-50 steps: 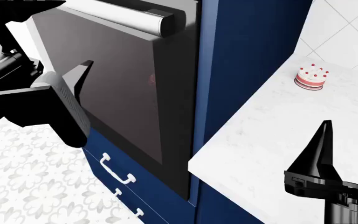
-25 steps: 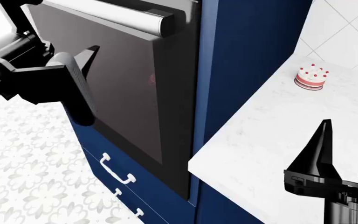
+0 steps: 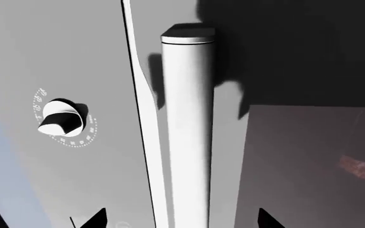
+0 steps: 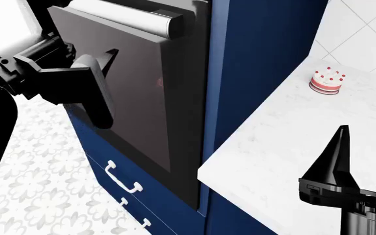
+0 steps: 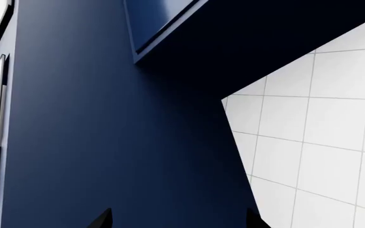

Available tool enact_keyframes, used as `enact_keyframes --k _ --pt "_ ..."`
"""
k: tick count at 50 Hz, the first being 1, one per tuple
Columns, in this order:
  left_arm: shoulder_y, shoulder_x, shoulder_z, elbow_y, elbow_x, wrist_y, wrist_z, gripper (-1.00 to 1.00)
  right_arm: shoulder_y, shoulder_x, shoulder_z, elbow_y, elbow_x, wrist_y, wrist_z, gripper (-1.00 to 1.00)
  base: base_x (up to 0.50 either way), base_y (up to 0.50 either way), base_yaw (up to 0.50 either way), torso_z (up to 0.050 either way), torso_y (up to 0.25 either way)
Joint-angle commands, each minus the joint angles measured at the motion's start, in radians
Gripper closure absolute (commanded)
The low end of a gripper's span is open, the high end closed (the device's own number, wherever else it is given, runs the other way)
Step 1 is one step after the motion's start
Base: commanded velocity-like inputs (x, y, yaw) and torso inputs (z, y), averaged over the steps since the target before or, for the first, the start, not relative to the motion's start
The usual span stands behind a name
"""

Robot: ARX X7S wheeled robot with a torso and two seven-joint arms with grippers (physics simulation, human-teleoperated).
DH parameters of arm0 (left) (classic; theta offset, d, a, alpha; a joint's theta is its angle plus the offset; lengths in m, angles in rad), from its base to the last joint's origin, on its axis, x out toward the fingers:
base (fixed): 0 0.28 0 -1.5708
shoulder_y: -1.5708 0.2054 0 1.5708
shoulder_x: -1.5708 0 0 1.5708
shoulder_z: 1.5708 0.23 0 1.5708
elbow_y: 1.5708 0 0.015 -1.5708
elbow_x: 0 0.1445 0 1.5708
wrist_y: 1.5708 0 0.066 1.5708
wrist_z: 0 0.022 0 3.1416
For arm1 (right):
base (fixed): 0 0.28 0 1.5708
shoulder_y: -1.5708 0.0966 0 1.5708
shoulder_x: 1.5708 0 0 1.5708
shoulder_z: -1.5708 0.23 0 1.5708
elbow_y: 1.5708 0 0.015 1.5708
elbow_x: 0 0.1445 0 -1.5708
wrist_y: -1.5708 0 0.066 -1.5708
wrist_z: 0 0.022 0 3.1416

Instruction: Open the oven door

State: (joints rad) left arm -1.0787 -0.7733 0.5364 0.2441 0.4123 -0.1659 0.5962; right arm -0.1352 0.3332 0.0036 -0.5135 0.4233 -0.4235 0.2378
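Reach step: left gripper point(image 3: 177, 219) spread wide, lined up on handle point(image 3: 187, 128) of oven door point(image 4: 142, 98), not touching. Next: close in, clamp bar. Right gripper point(image 4: 367, 159) parked open, well off door.

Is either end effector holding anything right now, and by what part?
Nothing is held. The left end effector is open near the oven door; the right is open too.

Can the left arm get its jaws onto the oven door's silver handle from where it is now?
Probably yes. The left gripper hangs open in front of the oven door, and the left wrist view shows the handle straight ahead between the jaws, nothing in the way.
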Motion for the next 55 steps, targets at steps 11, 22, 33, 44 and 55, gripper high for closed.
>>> enact_keyframes --k 11,22,33,44,55 --pt "-0.016 0.034 0.043 -0.043 0.000 0.051 0.000 -1.00 0.001 0.005 -0.004 0.001 0.002 -0.003 0.003 -1.00 0.00 0.00 0.00 0.000 0.000" --pt "-0.044 0.057 0.066 -0.087 0.004 0.079 0.003 -1.00 0.000 0.007 -0.007 0.002 0.002 -0.005 0.005 -1.00 0.00 0.00 0.00 0.000 0.000" --pt "-0.073 0.070 0.074 -0.103 -0.002 0.083 0.020 -1.00 0.001 0.010 -0.010 0.003 0.003 -0.005 0.007 -1.00 0.00 0.00 0.00 0.000 0.000" --pt "-0.091 0.081 0.085 -0.117 0.000 0.090 0.029 -1.00 0.000 0.012 -0.011 0.003 0.005 -0.006 0.010 -1.00 0.00 0.00 0.00 0.000 0.000" --pt "-0.114 0.096 0.094 -0.144 -0.004 0.097 0.037 -1.00 -0.006 0.014 -0.012 0.001 0.005 -0.010 0.011 -1.00 0.00 0.00 0.00 0.000 0.000"
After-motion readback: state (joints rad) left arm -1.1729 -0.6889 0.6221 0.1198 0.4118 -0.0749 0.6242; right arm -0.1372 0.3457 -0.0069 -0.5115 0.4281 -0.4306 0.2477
